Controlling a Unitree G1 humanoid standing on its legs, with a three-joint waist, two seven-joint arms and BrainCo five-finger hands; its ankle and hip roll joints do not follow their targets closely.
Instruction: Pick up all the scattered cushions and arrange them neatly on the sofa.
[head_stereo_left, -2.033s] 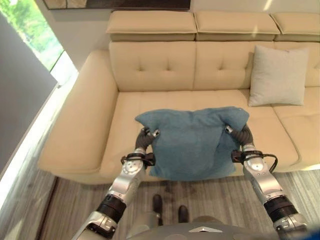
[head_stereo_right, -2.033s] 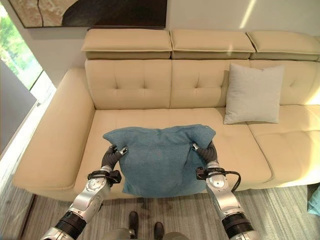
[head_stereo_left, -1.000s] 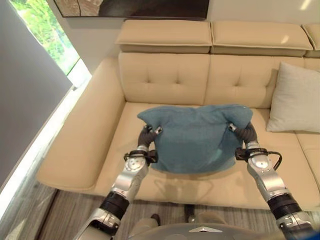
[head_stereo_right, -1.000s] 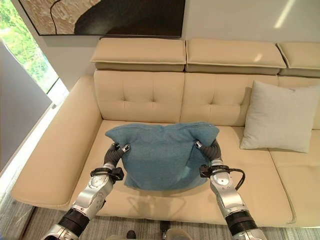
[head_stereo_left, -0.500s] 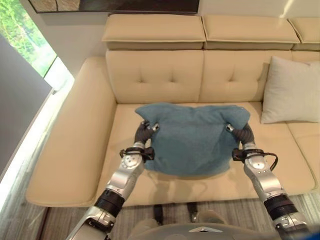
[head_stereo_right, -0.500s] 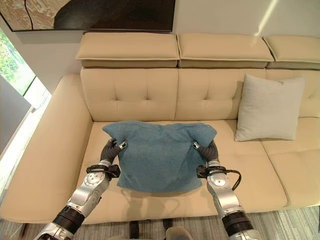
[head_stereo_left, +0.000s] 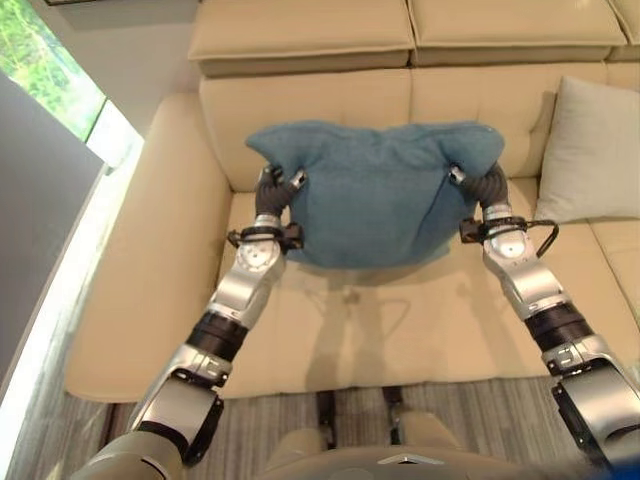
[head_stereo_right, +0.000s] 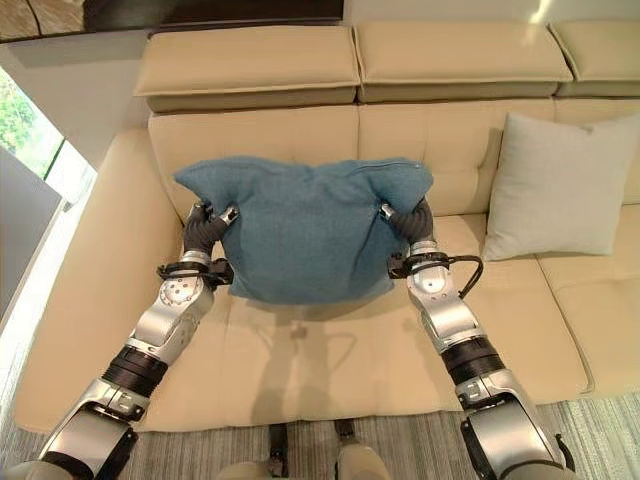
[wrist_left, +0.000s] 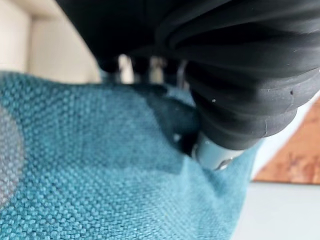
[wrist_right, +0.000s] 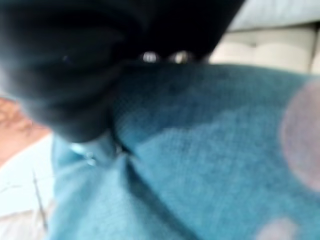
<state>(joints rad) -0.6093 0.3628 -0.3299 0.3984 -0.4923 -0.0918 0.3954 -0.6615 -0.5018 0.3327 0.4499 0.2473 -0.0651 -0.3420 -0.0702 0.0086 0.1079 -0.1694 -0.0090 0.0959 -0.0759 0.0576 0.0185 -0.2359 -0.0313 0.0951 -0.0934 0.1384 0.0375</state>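
Note:
A blue-teal cushion (head_stereo_left: 372, 195) hangs in the air above the left seat of the cream sofa (head_stereo_left: 350, 335), its top level with the backrest. My left hand (head_stereo_left: 272, 194) is shut on its left upper corner and my right hand (head_stereo_left: 481, 186) on its right upper corner. In the left wrist view the thumb (wrist_left: 212, 151) pinches the teal cloth (wrist_left: 75, 170). The right wrist view shows the same weave (wrist_right: 210, 150) bunched under the dark hand cover (wrist_right: 60, 75). A light grey cushion (head_stereo_right: 555, 188) leans upright against the backrest to the right.
The sofa's wide left armrest (head_stereo_left: 140, 250) runs along the cushion's left side. A grey wall panel (head_stereo_left: 40, 200) and a bright window stand further left. A strip of wood-grain floor (head_stereo_left: 270, 435) lies in front of the sofa.
Both arms have stretched out and lifted the blue cushion from over the seat front up towards the backrest. The camera has also tipped down and moved closer.

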